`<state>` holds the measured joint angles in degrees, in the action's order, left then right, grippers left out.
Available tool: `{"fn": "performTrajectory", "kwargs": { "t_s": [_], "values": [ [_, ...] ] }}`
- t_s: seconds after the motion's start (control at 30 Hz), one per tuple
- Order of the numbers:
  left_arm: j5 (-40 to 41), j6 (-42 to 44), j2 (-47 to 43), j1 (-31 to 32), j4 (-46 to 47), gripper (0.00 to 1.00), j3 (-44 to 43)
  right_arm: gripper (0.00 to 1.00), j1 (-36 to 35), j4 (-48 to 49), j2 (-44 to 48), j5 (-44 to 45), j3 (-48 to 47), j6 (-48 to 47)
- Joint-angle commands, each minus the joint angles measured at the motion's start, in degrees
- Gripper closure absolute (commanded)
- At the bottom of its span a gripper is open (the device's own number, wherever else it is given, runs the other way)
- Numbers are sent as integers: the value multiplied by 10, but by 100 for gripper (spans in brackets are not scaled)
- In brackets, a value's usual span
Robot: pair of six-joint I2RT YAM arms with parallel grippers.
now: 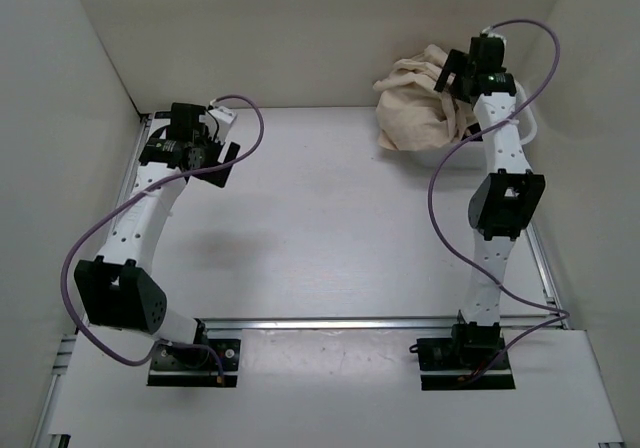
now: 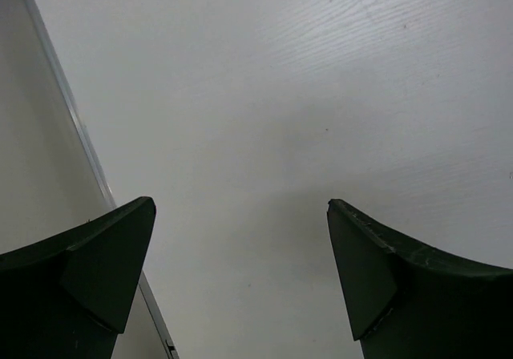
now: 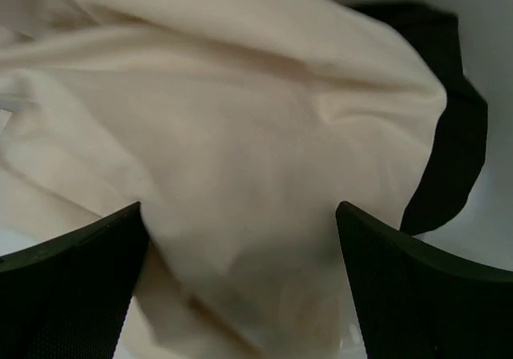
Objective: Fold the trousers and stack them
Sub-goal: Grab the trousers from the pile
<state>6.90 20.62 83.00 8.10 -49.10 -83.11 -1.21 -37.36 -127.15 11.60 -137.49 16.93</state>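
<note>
The cream trousers point(image 1: 415, 103) lie bunched in a heap at the back right of the table, partly in a white bin. My right gripper point(image 1: 452, 76) hangs open right over the heap, fingers wide apart on either side of the cloth. The right wrist view shows the cream cloth point(image 3: 240, 151) filling the frame between the open fingers point(image 3: 72, 279). My left gripper point(image 1: 222, 158) is open and empty over the bare white table at the back left; its wrist view shows only table between the fingers point(image 2: 88, 271).
A black garment point(image 3: 449, 135) lies under the cream cloth at the right. A white bin point(image 1: 470, 148) holds the heap. White walls point(image 1: 60, 118) enclose the table on three sides. A metal rail point(image 2: 80, 135) runs along the left table edge.
</note>
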Motion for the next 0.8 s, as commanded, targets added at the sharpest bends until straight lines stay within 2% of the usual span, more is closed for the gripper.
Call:
{"fn": "performTrajectory", "kwargs": {
  "t_s": [0.0,0.07,0.1,0.17,0.2,0.23,0.33,0.4,0.5,0.57,0.6,0.63,0.73,0.77],
  "values": [
    [3,-16,15,-2,-21,0,1,1,9,20,5,-17,0,-37],
    [9,-22,20,-2,-21,0,1,4,15,15,5,-35,6,-43],
    [9,-22,20,-2,-21,0,1,29,15,22,10,-66,16,-43],
    [9,-22,20,-2,-21,0,1,74,15,22,22,-71,21,-35],
    [9,-27,20,-2,-21,0,1,92,15,16,29,-60,16,-29],
    [9,-27,20,-2,-21,0,1,100,15,8,38,-53,16,-23],
    [21,-27,15,-2,-21,0,-6,100,15,19,108,-82,16,-10],
    [27,-27,0,-2,-21,0,-6,100,-12,39,186,-104,45,4],
    [34,-33,-28,-14,-21,0,5,100,-100,84,281,-118,58,-1],
    [26,-38,-48,-26,-21,0,10,100,-209,114,331,-98,58,-11],
    [19,-38,-54,-32,-21,0,15,100,-253,134,345,-54,67,-36],
    [19,-44,-63,-43,-21,0,15,100,-336,189,357,-29,87,-49],
    [19,-49,-69,-68,-21,0,1,100,-432,271,381,51,129,-24],
    [13,-49,-69,-74,-21,0,-7,100,-442,272,374,65,129,2]
  ]
}}
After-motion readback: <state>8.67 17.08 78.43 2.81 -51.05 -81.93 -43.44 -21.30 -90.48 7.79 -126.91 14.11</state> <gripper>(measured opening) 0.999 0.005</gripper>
